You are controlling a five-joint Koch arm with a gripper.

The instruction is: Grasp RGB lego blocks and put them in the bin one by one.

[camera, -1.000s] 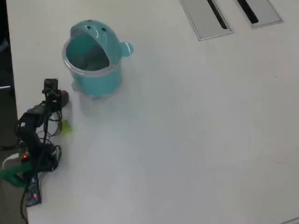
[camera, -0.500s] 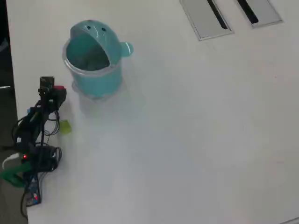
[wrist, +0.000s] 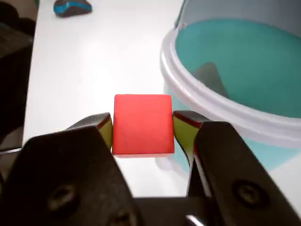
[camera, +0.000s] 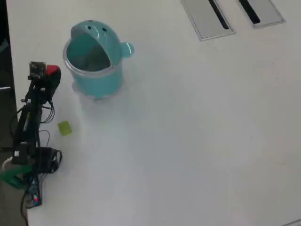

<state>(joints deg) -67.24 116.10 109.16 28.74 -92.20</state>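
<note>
My gripper (wrist: 142,126) is shut on a red lego block (wrist: 142,124), which sits squarely between the two yellow-green pads. In the overhead view the gripper (camera: 51,73) hangs raised just left of the teal bin (camera: 92,59), with the red block (camera: 52,70) showing at its tip. The bin's open rim (wrist: 197,96) fills the right of the wrist view, close beside the block. A yellow-green block (camera: 65,128) lies on the table left of the bin and nearer the arm's base. No blue block shows in either view.
The white table (camera: 197,132) stretches wide to the right in the overhead view. Two grey cable slots (camera: 230,14) are set into its far edge. A dark and blue object (wrist: 72,7) lies at the far table edge in the wrist view. The table's left edge runs beside the arm.
The arm has stretched out and risen, carrying the red block up the overhead view to beside the bin's rim. The yellow-green block, partly under the arm before, now lies in full view.
</note>
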